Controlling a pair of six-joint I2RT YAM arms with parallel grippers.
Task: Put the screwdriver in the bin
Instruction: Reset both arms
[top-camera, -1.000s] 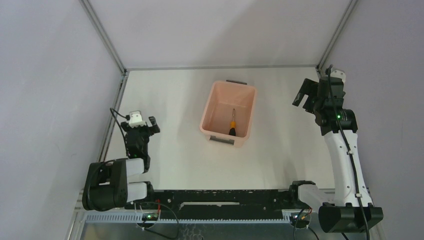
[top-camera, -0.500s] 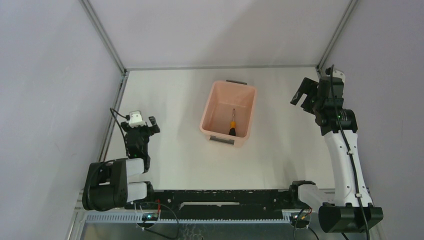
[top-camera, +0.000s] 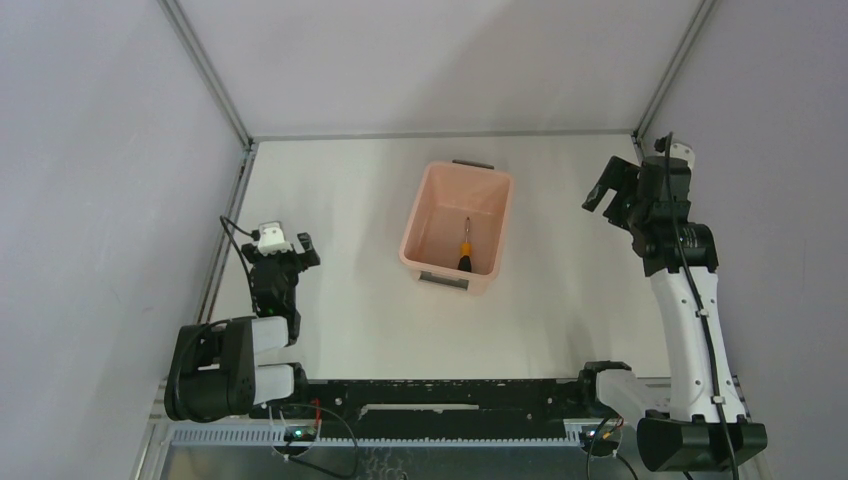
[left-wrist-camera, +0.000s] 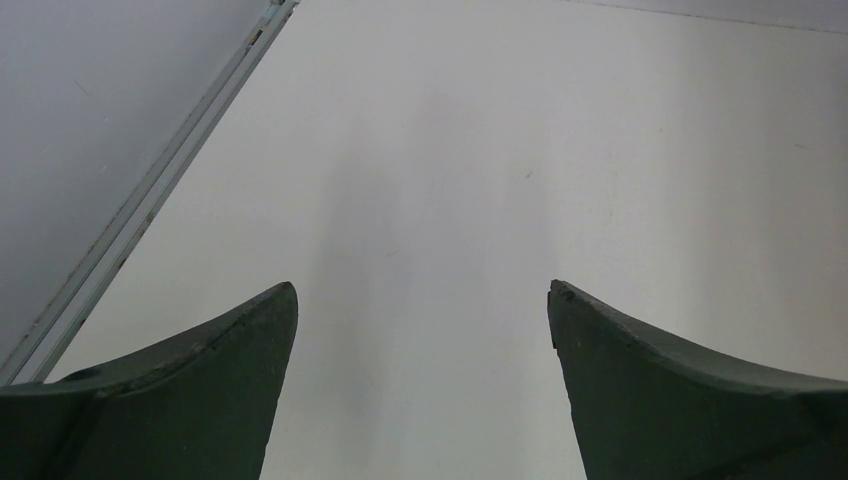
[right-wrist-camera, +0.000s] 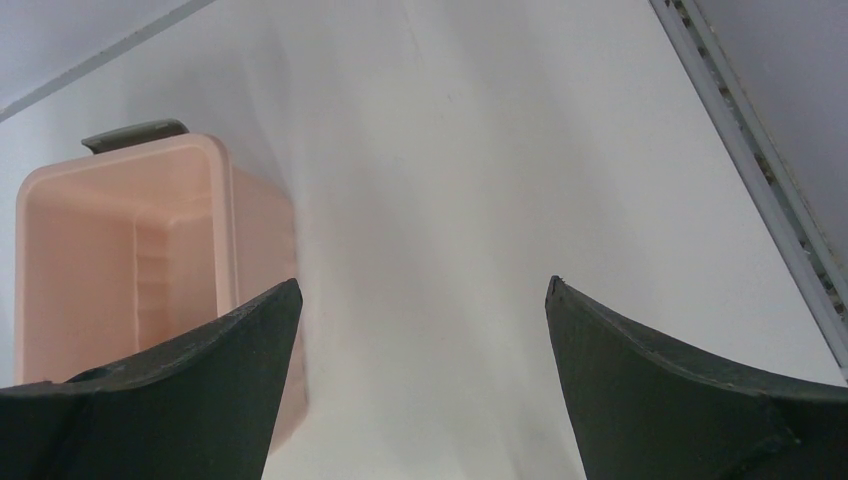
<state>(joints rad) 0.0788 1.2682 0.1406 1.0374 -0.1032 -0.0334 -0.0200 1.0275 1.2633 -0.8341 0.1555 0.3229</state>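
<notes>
The salmon-pink bin (top-camera: 432, 203) stands at the table's middle, a dark grey handle at each short end. The screwdriver (top-camera: 465, 248) lies inside it on the bottom, black and orange-yellow handle toward the near end. My right gripper (top-camera: 604, 192) is open and empty, raised well to the right of the bin. In the right wrist view the gripper (right-wrist-camera: 421, 290) is over bare table, with the bin (right-wrist-camera: 120, 230) at the left; the screwdriver is hidden there. My left gripper (top-camera: 297, 248) is open and empty at the left edge, and its wrist view (left-wrist-camera: 421, 290) shows only table.
A metal frame rail (top-camera: 228, 225) runs along the table's left edge, and another (right-wrist-camera: 760, 170) along the right edge close to my right gripper. Grey walls close in the back and sides.
My right arm has shifted slightly, its wrist turning a little and drawing back to the right. The left arm, bin and screwdriver have not moved.
</notes>
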